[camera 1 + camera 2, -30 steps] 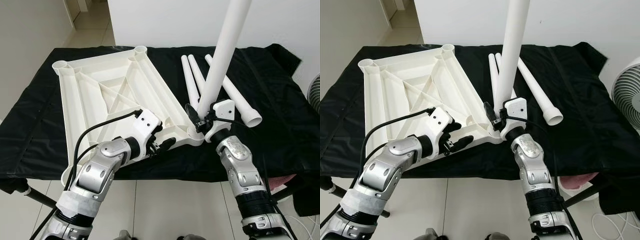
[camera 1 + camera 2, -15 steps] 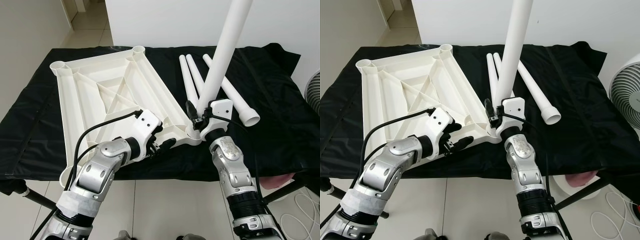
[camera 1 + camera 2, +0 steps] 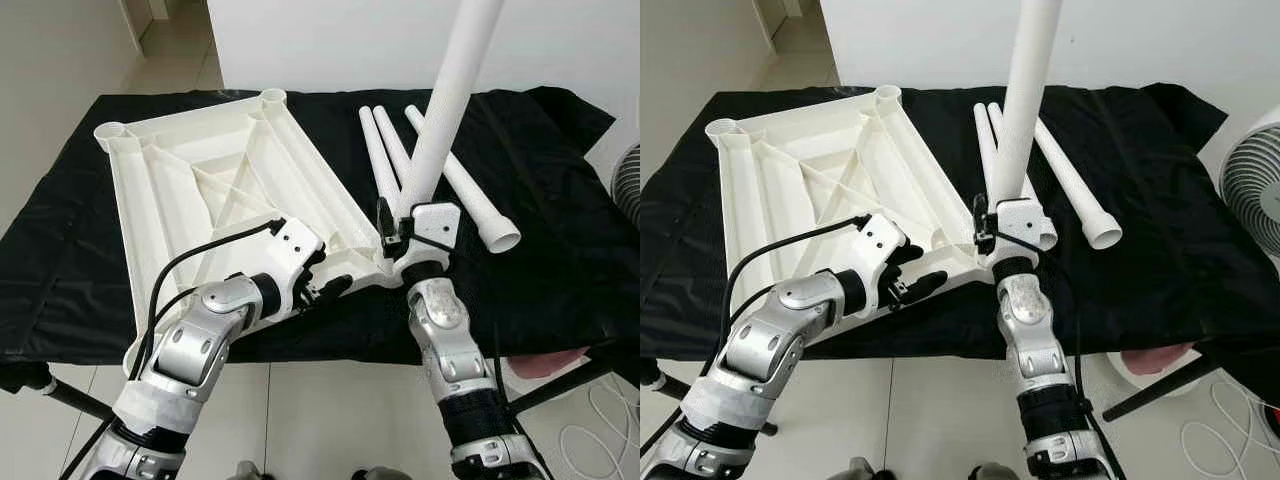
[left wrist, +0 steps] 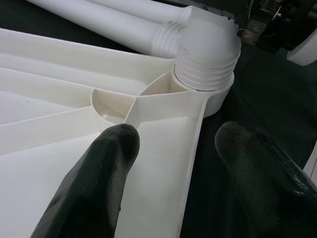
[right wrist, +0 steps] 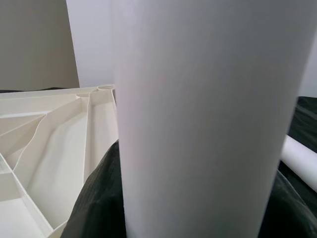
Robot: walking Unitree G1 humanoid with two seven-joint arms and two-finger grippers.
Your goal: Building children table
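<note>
1. The right gripper (image 3: 392, 232) is clamping a white leg (image 3: 445, 110) near its base, its fingers closed around the tube, which is standing almost upright and leaning slightly right.
2. The leg's threaded end is sitting in the near right corner socket (image 4: 205, 79) of the upturned tabletop (image 3: 200, 190).
3. The left gripper (image 3: 328, 287) is straddling the tabletop's near edge just left of that socket, its fingers (image 4: 96, 183) spread wide.
4. Three spare legs (image 3: 455, 180) are lying side by side just right of the tabletop.
5. A black cloth (image 3: 560, 240) is covering the work table; a fan (image 3: 1252, 190) is standing at far right.
</note>
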